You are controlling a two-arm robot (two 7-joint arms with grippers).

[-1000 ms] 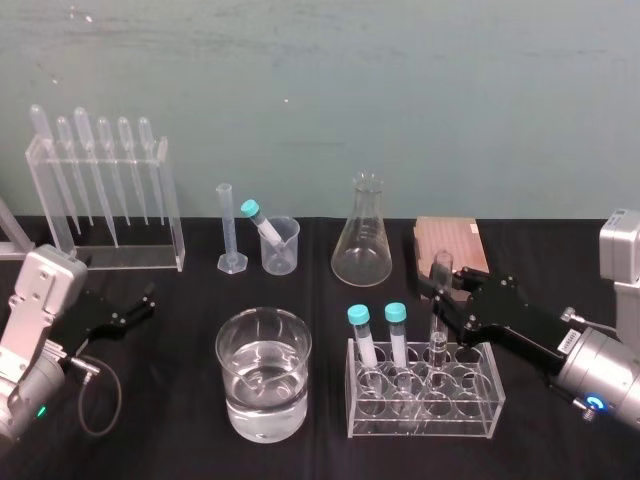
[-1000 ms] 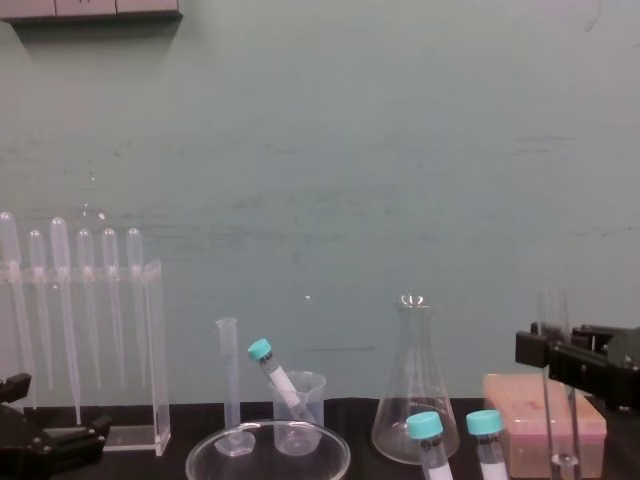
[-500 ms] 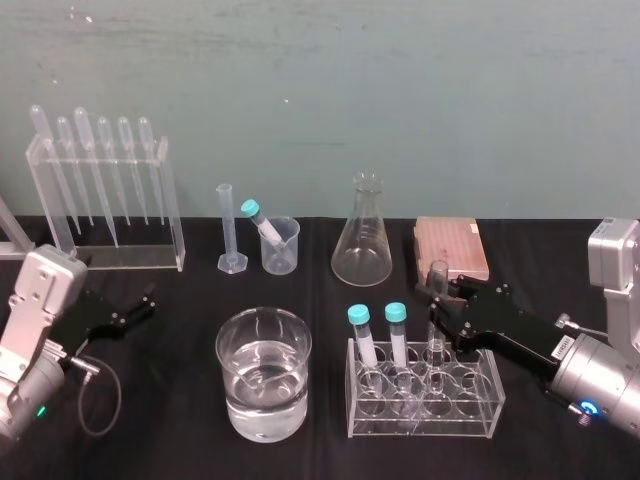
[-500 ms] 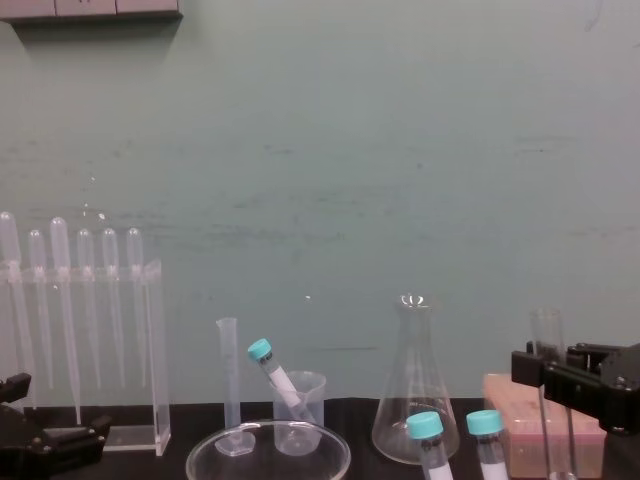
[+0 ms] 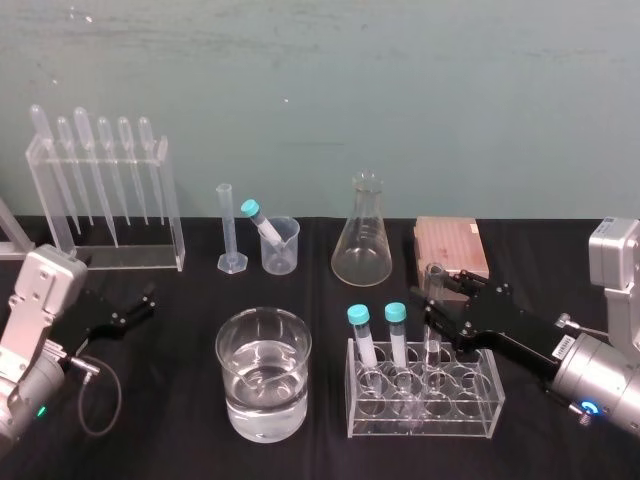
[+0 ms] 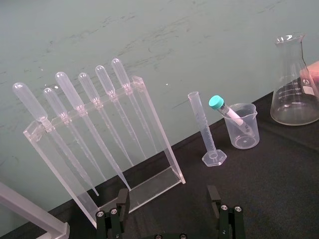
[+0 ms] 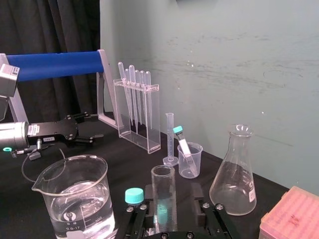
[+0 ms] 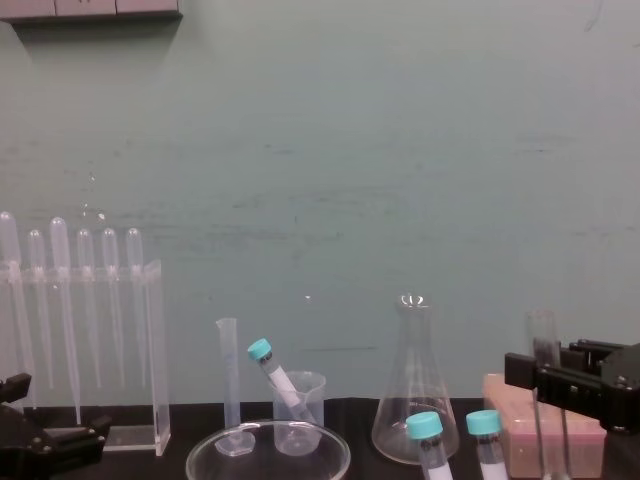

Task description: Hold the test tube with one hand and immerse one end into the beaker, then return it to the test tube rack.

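Left to right in the head view: the left gripper (image 5: 138,304) rests low over the black worktop (image 5: 180,420) with its fingers released and nothing between them, in front of a clear pipette rack (image 5: 105,215). Next stand a slim graduated cylinder (image 5: 228,232) and a small plastic cup (image 5: 281,248) holding a leaning teal-capped tube. Nearer the robot is the beaker (image 5: 263,415), partly filled with clear liquid. Behind and to its right stands the conical flask (image 5: 361,240). The test tube rack (image 5: 425,412) carries two teal-capped tubes (image 5: 377,335) in its back row. Just beside them is the test tube (image 5: 434,279), upright, its lower end down in a back-row hole. The right gripper (image 5: 432,310) is open around the test tube below its open mouth. A pink tip box (image 5: 450,245) lies behind.
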